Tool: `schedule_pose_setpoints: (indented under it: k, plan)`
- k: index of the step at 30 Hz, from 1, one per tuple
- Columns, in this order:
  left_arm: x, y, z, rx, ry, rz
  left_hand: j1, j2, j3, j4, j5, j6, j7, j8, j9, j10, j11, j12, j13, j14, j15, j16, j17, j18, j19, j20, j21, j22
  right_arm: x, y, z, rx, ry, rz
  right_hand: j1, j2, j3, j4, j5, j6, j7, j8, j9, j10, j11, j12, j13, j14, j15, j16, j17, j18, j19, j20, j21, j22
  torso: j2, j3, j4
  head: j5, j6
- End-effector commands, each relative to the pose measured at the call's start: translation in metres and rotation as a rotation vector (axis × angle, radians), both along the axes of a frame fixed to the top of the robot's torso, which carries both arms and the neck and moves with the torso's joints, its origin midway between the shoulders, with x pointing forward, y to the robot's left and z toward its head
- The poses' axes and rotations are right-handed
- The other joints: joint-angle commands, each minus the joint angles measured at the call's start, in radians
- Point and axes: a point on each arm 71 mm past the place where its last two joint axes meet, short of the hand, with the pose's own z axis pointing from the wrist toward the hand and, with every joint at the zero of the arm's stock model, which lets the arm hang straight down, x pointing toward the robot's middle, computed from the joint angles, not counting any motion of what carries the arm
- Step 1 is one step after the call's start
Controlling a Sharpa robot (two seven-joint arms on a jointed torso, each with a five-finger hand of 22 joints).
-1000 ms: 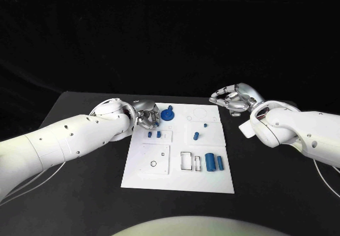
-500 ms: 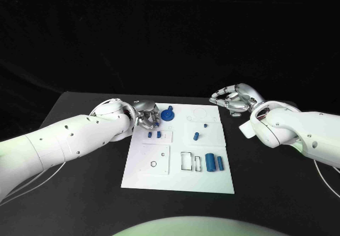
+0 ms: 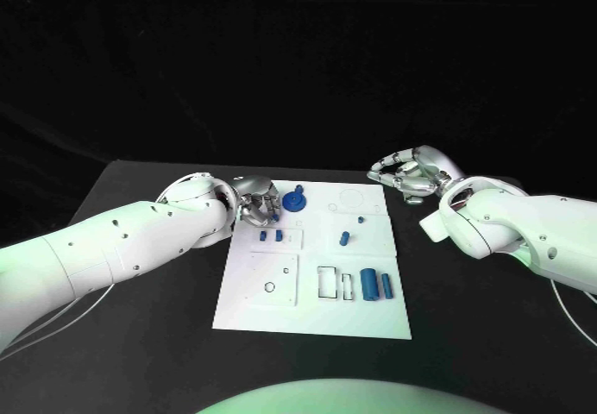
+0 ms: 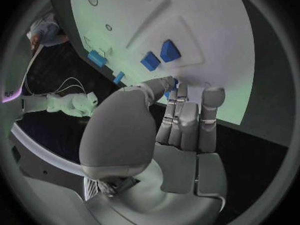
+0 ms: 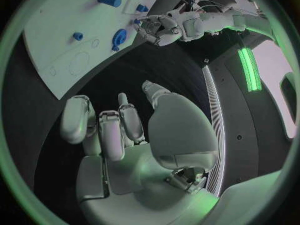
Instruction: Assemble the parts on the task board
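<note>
Nothing has moved since the earlier frames. Left hand [image 3: 258,205] rests at the task board's [image 3: 311,321] 10 o'clock corner, fingertips beside the round blue part [image 3: 293,202], grasp state unclear; right hand [image 3: 408,176] hovers off-board at 2 o'clock, fingers curled, empty, probably waiting.

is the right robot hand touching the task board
Apart. In the head view the right robot hand sits beyond the task board's right edge, with black table between them; the right wrist view likewise shows dark table between its fingers and the board.
</note>
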Motion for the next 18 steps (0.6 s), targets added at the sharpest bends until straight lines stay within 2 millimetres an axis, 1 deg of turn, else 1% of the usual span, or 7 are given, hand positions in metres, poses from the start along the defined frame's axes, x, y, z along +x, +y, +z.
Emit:
schedule_pose_setpoints:
  k: [1, 7, 18]
  plan:
    - [-0.0007, -0.0013, 0.0002, 0.001, 0.003, -0.009, -0.004, -0.004, -0.008, -0.002, -0.002, -0.009, 0.002, -0.006, -0.002, -0.012, 0.001, -0.005, 0.000, -0.006, 0.002, 0.004, -0.002, -0.005, -0.008, 0.000, -0.007, -0.002, -0.0002, 0.0010, 0.0001, -0.001, -0.004, 0.011, 0.005, 0.001, 0.000, 0.004, 0.007, 0.003, -0.007, 0.004, 0.001, -0.005, -0.003, -0.004, 0.015, 0.044, -0.005, -0.004, 0.017, 0.014, -0.005, 0.002, -0.005, -0.001, 0.000, -0.0003, 0.0000, 0.001, 0.000]
    - [-0.0007, -0.0007, 0.0003, 0.000, 0.001, -0.008, -0.005, -0.009, -0.007, -0.004, -0.002, -0.029, 0.007, -0.026, -0.009, -0.025, 0.005, -0.014, 0.000, -0.012, 0.006, 0.004, -0.008, -0.004, -0.012, 0.003, -0.010, -0.006, -0.0002, 0.0009, 0.0000, -0.001, -0.004, 0.011, 0.005, 0.001, 0.000, 0.004, 0.007, 0.003, -0.007, 0.004, 0.001, -0.005, -0.003, -0.004, 0.015, 0.044, -0.005, -0.004, 0.017, 0.014, -0.005, 0.002, -0.005, -0.001, 0.000, 0.0002, -0.0001, 0.001, 0.000]
    - [-0.0007, 0.0001, 0.0003, 0.000, 0.003, -0.006, -0.007, -0.013, -0.009, -0.004, -0.002, -0.036, 0.011, -0.037, -0.013, -0.038, 0.010, -0.021, -0.001, -0.020, 0.010, 0.002, -0.024, -0.002, -0.021, 0.005, -0.018, -0.019, -0.0002, 0.0007, 0.0000, -0.002, -0.004, 0.010, 0.007, 0.002, -0.004, 0.008, 0.007, 0.002, -0.007, 0.005, 0.002, -0.006, -0.004, -0.005, 0.014, 0.044, -0.005, -0.005, 0.015, 0.015, -0.005, 0.002, -0.007, -0.002, 0.000, 0.0005, -0.0005, 0.002, -0.001]
